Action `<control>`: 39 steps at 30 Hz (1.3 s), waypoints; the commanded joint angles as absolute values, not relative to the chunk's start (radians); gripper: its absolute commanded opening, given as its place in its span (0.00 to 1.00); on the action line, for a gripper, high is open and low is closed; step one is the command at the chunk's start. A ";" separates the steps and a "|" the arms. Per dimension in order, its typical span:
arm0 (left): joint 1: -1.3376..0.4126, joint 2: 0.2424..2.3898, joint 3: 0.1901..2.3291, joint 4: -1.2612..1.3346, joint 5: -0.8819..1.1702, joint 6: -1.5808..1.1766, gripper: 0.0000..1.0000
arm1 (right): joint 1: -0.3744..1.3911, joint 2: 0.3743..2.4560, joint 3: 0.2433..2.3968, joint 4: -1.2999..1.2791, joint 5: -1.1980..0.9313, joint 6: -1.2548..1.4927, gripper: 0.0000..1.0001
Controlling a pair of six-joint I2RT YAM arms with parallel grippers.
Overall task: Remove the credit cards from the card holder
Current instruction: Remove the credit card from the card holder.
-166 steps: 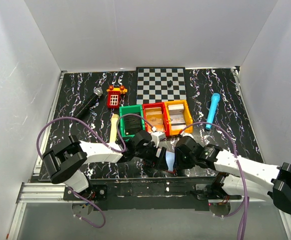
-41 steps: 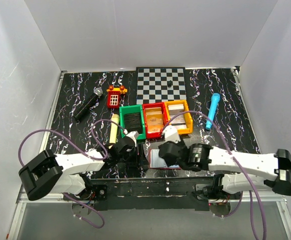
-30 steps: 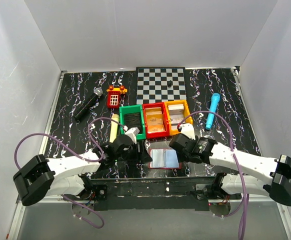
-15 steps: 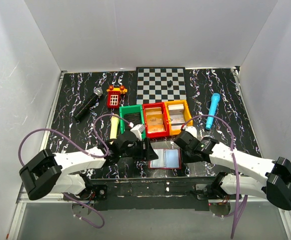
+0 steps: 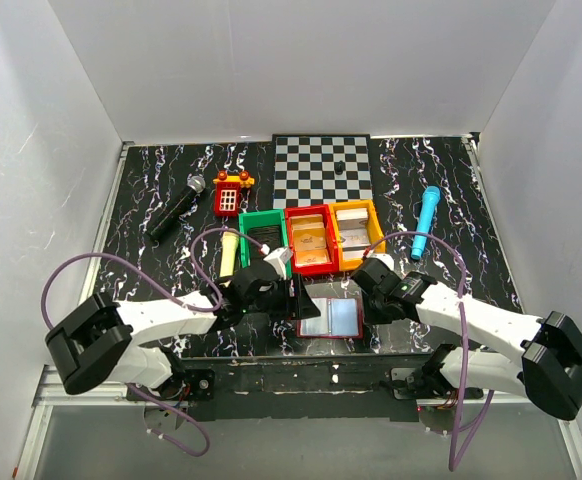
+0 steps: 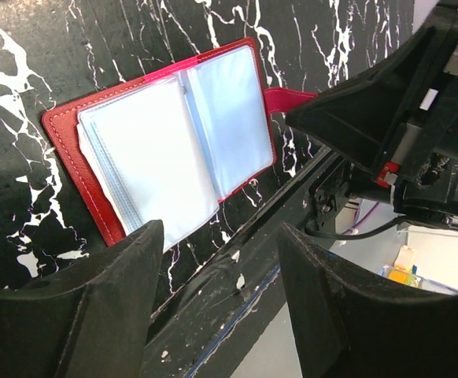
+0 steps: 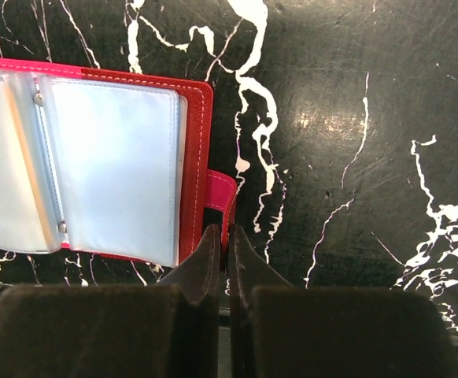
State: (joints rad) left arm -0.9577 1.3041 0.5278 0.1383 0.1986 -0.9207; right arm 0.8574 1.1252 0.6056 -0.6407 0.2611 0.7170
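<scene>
Red and lying open, the card holder [image 5: 329, 318] rests flat at the near edge of the black marbled surface [image 5: 451, 190], about midway along it. Its pale bluish plastic sleeves face up. In the right wrist view a thin tan-orange streak shows through the left sleeve of the card holder [image 7: 111, 157]; whether that is a card I cannot tell.

The right gripper [image 5: 369, 303] sits low at the holder's right edge. Its jaws are pressed together, and in its own camera the right gripper [image 7: 224, 239] nips the end of the short red tab [image 7: 223, 197] that sticks out from that edge.

The left gripper [image 5: 293, 298] is at the holder's left edge. Seen from its wrist, the left gripper [image 6: 217, 236] has its jaws spread wide with nothing between them, and the card holder [image 6: 166, 150] lies just beyond the fingertips.

Just behind the holder three bins stand in a row, touching. The green bin [image 5: 245, 240] holds a dark card [image 5: 267, 245], the red bin [image 5: 307, 212] a tan-orange card [image 5: 311, 240], and the yellow bin [image 5: 376, 235] a pale grey card [image 5: 352, 226].

A chessboard [image 5: 323, 167] lies against the far edge. A black microphone [image 5: 176, 208] lies towards the far left corner and a blue cylinder [image 5: 426, 222] towards the right edge.
</scene>
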 commanded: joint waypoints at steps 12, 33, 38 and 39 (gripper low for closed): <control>-0.954 1.445 0.640 0.043 0.150 -0.977 0.69 | 0.853 1.100 0.575 -0.609 0.238 0.721 0.01; -0.960 1.545 0.699 0.064 0.218 -0.936 0.68 | 0.853 1.104 0.566 -0.584 0.210 0.710 0.01; -0.960 1.575 0.712 0.103 0.258 -0.919 0.68 | 0.854 1.109 0.561 -0.572 0.196 0.704 0.01; -0.960 1.581 0.710 0.121 0.271 -0.916 0.68 | 0.853 1.112 0.563 -0.572 0.192 0.703 0.01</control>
